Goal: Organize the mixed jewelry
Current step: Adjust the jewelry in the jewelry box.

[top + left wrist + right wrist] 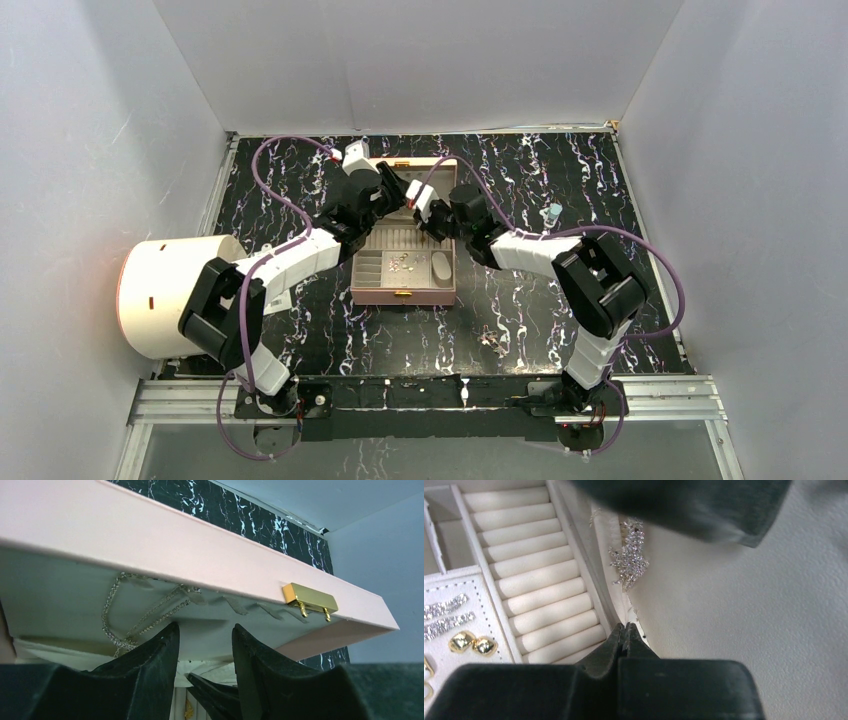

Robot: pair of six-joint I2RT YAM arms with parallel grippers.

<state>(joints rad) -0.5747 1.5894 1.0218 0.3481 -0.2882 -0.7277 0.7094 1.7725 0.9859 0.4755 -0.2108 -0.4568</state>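
The pink box [403,293] stands open mid-table with its lid up at the back. Small gold and silvery pieces [400,262] lie in its tray, and a loose cluster [493,340] lies on the table in front. My left gripper [397,192] is partly open, its tips [202,630] at the lid's inner lining beside a hanging silvery chain [120,622]. My right gripper [421,208] is shut, its tips [625,628] at the hinge seam below a sparkly chain bunch [629,555]. Nothing shows between its jaws. Gold studs [472,643] and silvery strips [444,613] lie in a tray cell.
The lid carries a gold clasp [309,598]. Cream ring rolls [534,580] fill the tray's back part. A big white cylinder [165,295] lies at the left by my left arm. A small pale blue object [551,212] stands right of the box. Grey walls close three sides.
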